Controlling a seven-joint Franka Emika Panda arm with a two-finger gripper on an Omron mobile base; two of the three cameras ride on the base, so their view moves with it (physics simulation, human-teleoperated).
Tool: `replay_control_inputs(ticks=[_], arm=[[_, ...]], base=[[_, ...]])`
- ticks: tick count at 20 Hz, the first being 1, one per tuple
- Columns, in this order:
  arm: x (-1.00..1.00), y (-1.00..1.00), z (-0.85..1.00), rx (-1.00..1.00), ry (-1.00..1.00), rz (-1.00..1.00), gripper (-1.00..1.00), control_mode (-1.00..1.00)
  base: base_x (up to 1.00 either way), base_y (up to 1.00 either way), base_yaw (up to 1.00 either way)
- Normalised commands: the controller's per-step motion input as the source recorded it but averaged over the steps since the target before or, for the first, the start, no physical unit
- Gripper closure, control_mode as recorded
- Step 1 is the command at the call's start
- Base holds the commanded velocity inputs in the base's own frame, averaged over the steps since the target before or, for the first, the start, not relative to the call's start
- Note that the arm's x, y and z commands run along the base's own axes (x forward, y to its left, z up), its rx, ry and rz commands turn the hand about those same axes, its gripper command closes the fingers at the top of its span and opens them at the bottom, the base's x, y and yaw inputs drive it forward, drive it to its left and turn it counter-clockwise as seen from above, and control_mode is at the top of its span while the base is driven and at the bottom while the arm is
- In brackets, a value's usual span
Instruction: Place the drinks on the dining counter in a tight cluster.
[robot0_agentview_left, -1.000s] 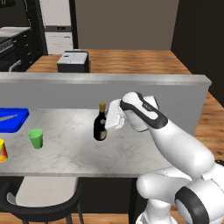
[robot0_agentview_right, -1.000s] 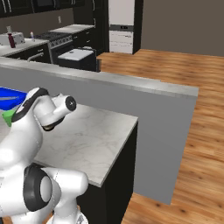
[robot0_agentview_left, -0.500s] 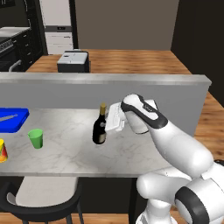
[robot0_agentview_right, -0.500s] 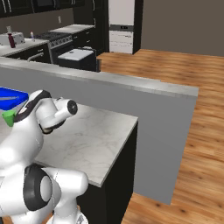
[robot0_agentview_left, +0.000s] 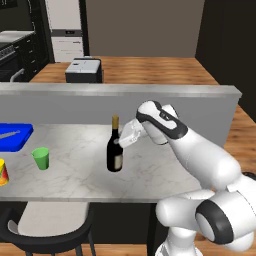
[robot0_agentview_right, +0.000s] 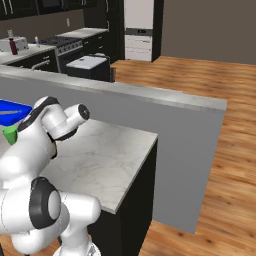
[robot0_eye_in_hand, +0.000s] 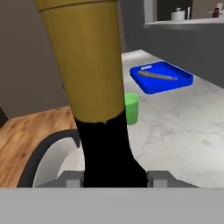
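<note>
Gripper (robot0_agentview_left: 126, 140) clamps the wine bottle (robot0_agentview_left: 114, 148) near its neck on the counter (robot0_agentview_left: 75, 175) — a sideways nudge could topple it.

The wine bottle (robot0_agentview_left: 114, 151) and the gripper (robot0_agentview_left: 125, 138) on its neck sit at about the same spot along the dining counter (robot0_agentview_left: 75, 175) as before

Green cup (robot0_agentview_left: 41, 158) near blue tray (robot0_agentview_left: 14, 137), black stool (robot0_agentview_left: 47, 227) below, wooden floor (robot0_agentview_right: 210, 95) beyond.
</note>
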Motion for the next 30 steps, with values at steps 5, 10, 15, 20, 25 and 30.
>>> replay_control_inputs(ticks=[5, 10, 15, 20, 25, 30], arm=[[0.00, 0.00, -0.09, 0.00, -0.13, 0.00, 1.00, -1.00], [0.00, 0.00, -0.11, 0.00, -0.26, 0.00, 1.00, -1.00], [0.00, 0.00, 0.00, 0.00, -0.08, 0.00, 1.00, -1.00], [0.02, 0.00, 0.00, 0.00, 0.05, 0.00, 1.00, -1.00], [0.13, 0.00, -0.06, 0.00, 0.02, 0.00, 1.00, -1.00], [0.14, 0.00, -0.31, 0.00, 0.00, 0.00, 1.00, -1.00]], base=[[0.00, 0.00, 0.00], [0.00, 0.00, 0.00], [0.00, 0.00, 0.00], [0.00, 0.00, 0.00], [0.00, 0.00, 0.00], [0.00, 0.00, 0.00]])
